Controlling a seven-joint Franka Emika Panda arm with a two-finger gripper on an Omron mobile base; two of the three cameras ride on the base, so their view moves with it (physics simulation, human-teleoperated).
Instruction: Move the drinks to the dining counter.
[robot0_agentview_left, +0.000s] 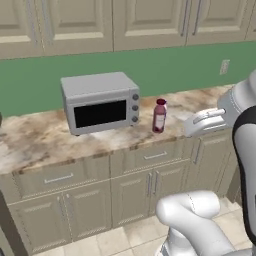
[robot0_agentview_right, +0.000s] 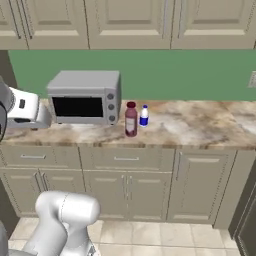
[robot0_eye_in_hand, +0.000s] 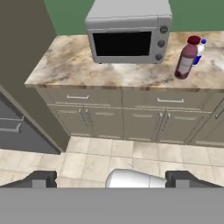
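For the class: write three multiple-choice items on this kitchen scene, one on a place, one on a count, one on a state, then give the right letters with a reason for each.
1. Where does the maroon bottle stand?
A. On the marbled counter, right of the toaster oven
B. On top of the toaster oven
C. On the floor

2. How many bottles show on the counter in the right base view?
A. One
B. Two
C. Four

3. How do the gripper jaws stand?
A. Shut on the maroon bottle
B. Shut on nothing
C. Open, holding nothing

Answers: 1 A, the bottle's base rests on the counter beside the oven. 2 B, the maroon one and a small white-and-blue bottle behind it. 3 C, the hand view shows the fingertips far apart, well short of the counter.
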